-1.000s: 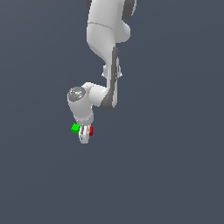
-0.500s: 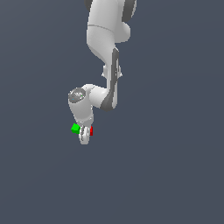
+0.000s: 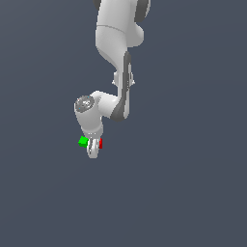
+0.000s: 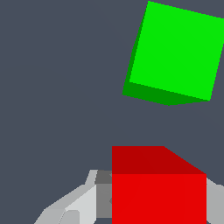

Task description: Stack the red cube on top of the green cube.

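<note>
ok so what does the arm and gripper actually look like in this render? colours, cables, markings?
The arm has smooth, rounded white links with dark grey bands at the joints and a grey round cap on the wrist housing. The gripper is white with light grey fingers and a darker grey inner face. No cables, logos or markings are visible.

One red cube (image 4: 159, 192), one green cube (image 4: 177, 52), two cubes in all, plus one white arm (image 3: 116, 72) carrying one gripper (image 3: 93, 150) over a plain dark grey floor (image 3: 193, 193).
</note>
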You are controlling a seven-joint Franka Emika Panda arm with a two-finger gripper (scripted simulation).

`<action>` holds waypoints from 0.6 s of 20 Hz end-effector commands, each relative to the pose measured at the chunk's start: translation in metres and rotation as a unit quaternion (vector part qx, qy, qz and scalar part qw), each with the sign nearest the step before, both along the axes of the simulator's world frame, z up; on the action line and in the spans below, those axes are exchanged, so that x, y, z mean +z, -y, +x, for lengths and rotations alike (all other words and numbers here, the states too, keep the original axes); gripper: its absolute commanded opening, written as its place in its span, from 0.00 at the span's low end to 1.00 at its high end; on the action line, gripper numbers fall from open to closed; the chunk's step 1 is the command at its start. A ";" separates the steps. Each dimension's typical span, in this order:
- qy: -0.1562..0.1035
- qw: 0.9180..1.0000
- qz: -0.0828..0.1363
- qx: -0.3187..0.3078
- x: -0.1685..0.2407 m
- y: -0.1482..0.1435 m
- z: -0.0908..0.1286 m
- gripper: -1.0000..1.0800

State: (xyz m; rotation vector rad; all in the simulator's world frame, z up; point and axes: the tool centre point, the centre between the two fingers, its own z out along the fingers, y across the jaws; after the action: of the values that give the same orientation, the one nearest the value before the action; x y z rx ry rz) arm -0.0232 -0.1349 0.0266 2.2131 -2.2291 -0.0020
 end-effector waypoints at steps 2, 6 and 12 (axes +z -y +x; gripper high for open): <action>0.001 1.000 0.000 0.000 0.014 0.000 0.000 0.00; 0.001 1.000 0.000 0.000 0.039 0.000 -0.001 0.00; 0.000 1.000 0.000 0.000 0.077 0.000 -0.001 0.00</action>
State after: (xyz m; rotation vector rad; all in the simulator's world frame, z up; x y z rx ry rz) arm -0.0237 -0.1351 0.0949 2.2131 -2.2311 -0.0005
